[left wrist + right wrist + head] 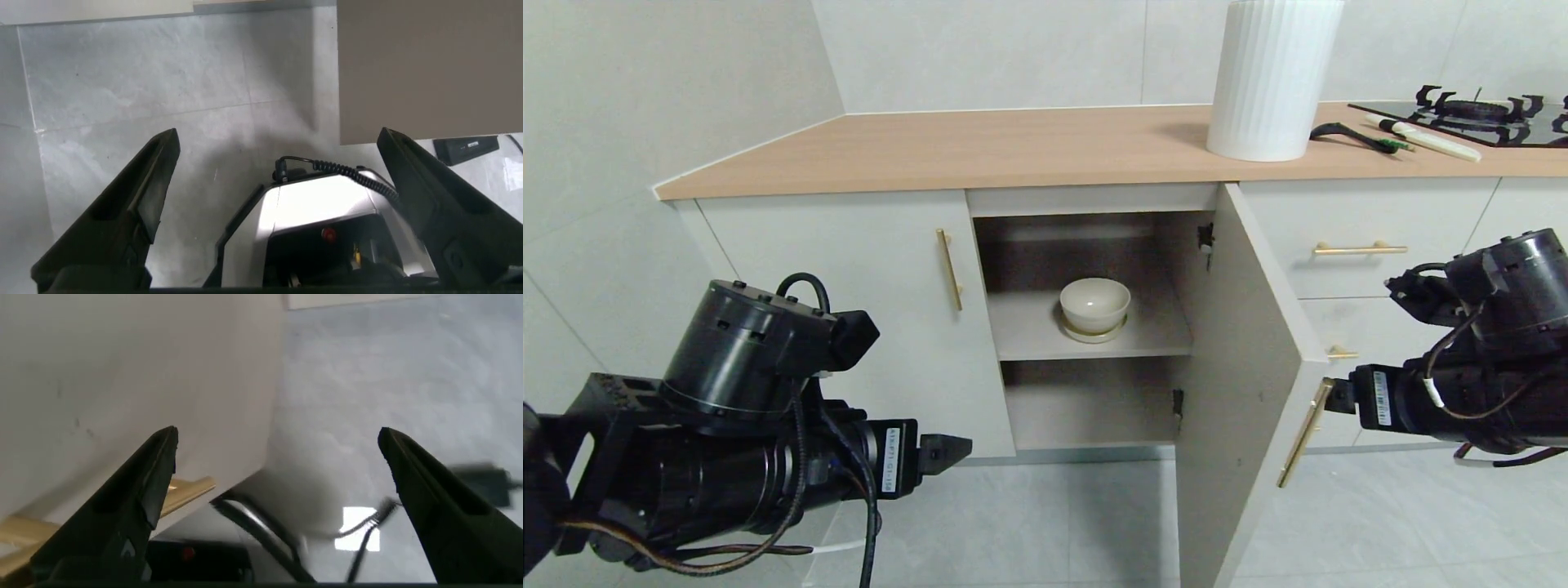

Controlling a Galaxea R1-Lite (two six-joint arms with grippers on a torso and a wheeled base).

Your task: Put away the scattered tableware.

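Seen from the head view, a small cream-white bowl [1094, 303] sits at the centre of the picture. It is round and glossy, upright, and rests on a flat dish with a golden rim [1092, 332]. Both stand on the middle shelf [1029, 331] of an open cupboard. The cupboard door [1241, 367] swings out toward five o'clock, its gold handle [1304, 433] at the free edge. At seven o'clock the left claw [949, 452] hangs low before the closed door, well apart from the bowl. At four o'clock the right claw [1331, 396] is just beside the gold handle. Above, at one o'clock, a tall white ribbed container [1272, 77] stands on the wooden surface [1013, 147].

From the left wrist view, the left claw [278, 204] has its fingers spread wide over grey floor tiles [163, 82], holding nothing.

From the right wrist view, the right claw [278, 498] is also spread wide, with the pale door [139, 384] and its gold handle [188, 494] near one finger.
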